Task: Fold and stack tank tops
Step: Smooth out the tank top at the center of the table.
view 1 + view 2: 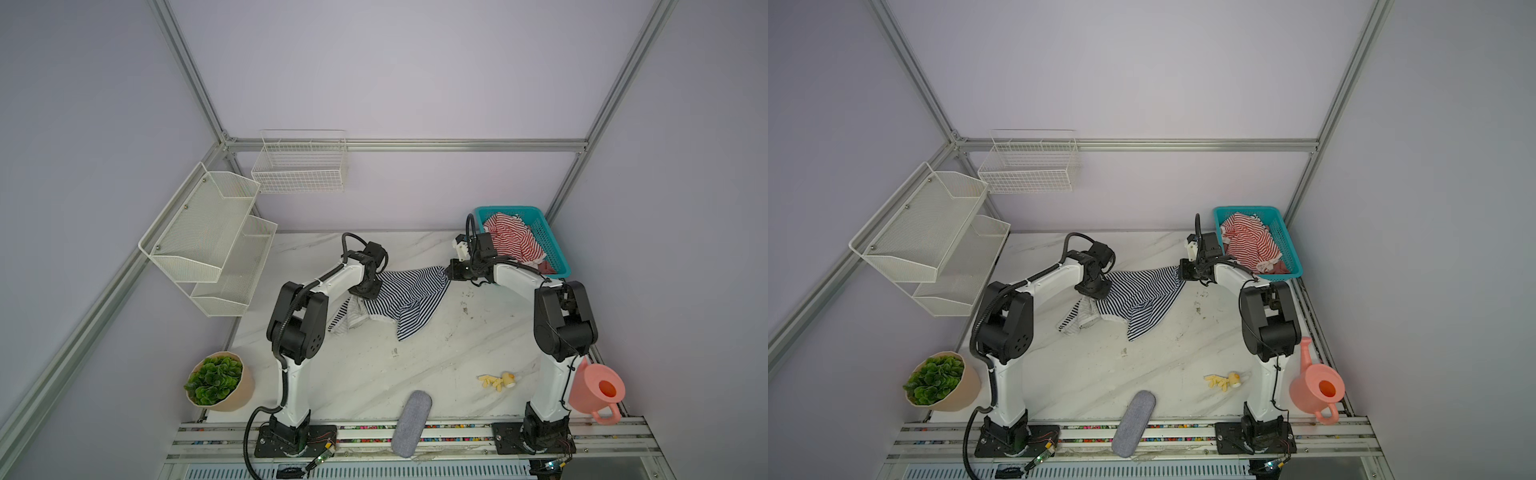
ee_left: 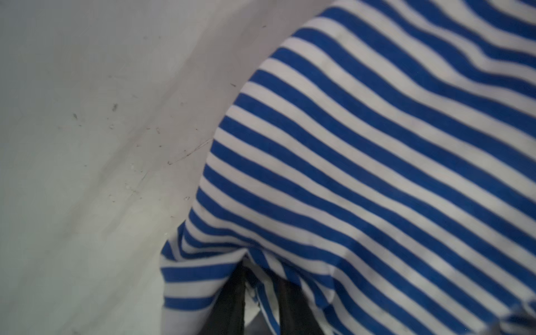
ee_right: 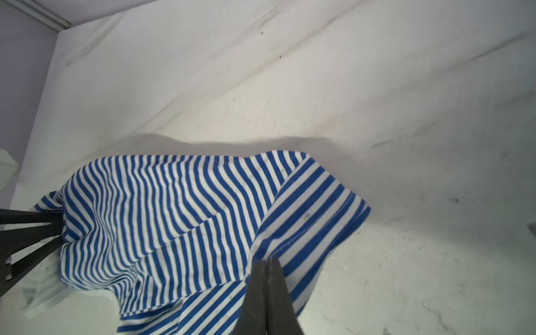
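Note:
The navy-and-white tank top (image 1: pixel 409 297) (image 1: pixel 1138 295) hangs stretched between my two grippers above the marble table's far middle, its lower part drooping onto the table. My right gripper (image 3: pixel 266 259) (image 1: pixel 448 274) is shut on one hemmed edge of it. At the other end, my left gripper (image 2: pixel 261 269) (image 1: pixel 365 291) has its fingers (image 2: pixel 229 295) parted, with striped cloth (image 2: pixel 377 145) draped over and between them. The red-and-white tank top (image 1: pixel 513 241) (image 1: pixel 1248 243) lies crumpled in the teal basket (image 1: pixel 505 209) at the back right, behind the right arm.
A grey felt case (image 1: pixel 411 422) lies over the front edge. A small yellow toy (image 1: pixel 498 380) sits front right, a pink watering can (image 1: pixel 596 388) beside the right arm's base and a potted plant (image 1: pixel 218 380) front left. White mesh shelves (image 1: pixel 208 237) and a wire basket (image 1: pixel 299 166) hang on the walls.

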Controlling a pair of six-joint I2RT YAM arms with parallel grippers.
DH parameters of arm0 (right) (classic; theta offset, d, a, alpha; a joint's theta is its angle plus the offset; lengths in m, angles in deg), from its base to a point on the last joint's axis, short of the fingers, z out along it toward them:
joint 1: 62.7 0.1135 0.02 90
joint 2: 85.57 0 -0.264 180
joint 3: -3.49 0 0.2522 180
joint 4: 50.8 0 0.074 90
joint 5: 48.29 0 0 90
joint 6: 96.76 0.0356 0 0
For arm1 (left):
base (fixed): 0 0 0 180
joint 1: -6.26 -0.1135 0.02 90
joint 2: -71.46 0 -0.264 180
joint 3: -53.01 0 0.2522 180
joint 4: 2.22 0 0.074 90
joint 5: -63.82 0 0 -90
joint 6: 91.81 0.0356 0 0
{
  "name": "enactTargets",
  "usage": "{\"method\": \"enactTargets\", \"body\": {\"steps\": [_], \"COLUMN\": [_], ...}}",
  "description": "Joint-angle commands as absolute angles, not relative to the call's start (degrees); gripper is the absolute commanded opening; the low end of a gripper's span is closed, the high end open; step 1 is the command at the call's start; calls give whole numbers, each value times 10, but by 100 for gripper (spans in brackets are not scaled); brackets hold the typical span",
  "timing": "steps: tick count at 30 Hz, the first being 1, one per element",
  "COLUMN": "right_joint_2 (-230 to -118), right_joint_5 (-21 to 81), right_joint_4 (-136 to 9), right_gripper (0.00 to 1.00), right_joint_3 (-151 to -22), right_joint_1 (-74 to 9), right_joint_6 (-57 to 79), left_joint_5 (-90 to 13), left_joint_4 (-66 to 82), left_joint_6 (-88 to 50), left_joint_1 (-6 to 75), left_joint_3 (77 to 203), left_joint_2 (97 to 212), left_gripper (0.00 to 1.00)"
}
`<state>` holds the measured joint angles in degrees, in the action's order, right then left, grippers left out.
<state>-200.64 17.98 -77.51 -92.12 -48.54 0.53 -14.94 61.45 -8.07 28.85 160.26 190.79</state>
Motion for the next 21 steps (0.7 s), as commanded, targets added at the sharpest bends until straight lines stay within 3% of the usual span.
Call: {"method": "enactTargets", "body": {"steps": [1,5,9,16,21], "right_joint_2": [-2032,-2053,-2053,-2049,-2041], "right_joint_5": [162,159,161,159,155], "right_joint_4": [-781,-779,-777,-776,-775], "right_gripper": [0,0,0,0,0], "right_joint_3": [-962,-980,-984,-977,-970], "right_joint_1": [-491,-496,-499,-501,-502], "right_joint_6": [10,15,16,16,14], "left_joint_5": [-174,-191,-217,-217,-206], "left_joint_4": [636,638,638,632,625], "left_joint_6": [-96,-111,-126,-176,-217], "left_joint_1": [259,256,266,365,408], "left_joint_3": [1706,1738,1720,1612,1568], "left_joint_2": [1904,1877,1833,1781,1806], "left_gripper": [45,66,71,59,43]}}
